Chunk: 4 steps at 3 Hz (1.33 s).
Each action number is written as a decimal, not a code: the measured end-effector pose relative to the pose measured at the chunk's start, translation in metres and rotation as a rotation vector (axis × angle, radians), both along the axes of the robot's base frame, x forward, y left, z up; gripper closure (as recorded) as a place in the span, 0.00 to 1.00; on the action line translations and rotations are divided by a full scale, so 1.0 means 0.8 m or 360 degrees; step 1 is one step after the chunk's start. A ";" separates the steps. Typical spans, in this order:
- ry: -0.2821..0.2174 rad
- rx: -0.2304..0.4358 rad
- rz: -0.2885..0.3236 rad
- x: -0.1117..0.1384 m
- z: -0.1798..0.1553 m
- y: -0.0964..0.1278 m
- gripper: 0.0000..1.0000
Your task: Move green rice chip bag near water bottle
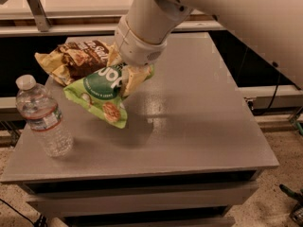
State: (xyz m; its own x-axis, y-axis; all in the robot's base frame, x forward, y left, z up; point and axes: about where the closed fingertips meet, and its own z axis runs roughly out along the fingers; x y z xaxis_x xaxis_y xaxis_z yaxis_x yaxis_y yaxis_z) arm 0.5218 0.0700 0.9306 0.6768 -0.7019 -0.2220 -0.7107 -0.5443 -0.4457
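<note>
End effector (124,73) tight on crinkly green rice chip bag (101,96), above table (199,122)

You have the gripper (124,71) above the desk's (199,117) left half, its pale yellow fingers (134,77) clamped on the top of the green rice chip bag (102,96). That bag reads light green to you, with a dark green round logo, white lettering and tan round chips pictured on it. The arm (151,18) is plain white. Behind the bag, the other chip bag (71,58) shows you dark brown and yellow with white lettering. The water bottle (43,117) is clear with ribbed sides, a white cap and a pale label band with a red stripe. The desk is flat grey.
</note>
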 end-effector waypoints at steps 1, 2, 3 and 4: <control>0.0055 -0.0007 -0.0013 0.000 -0.007 0.014 1.00; 0.0053 -0.0008 -0.0010 -0.001 -0.007 0.015 0.82; 0.0053 -0.0010 -0.0006 -0.002 -0.007 0.017 0.58; 0.0053 -0.0011 -0.0002 -0.003 -0.008 0.018 0.35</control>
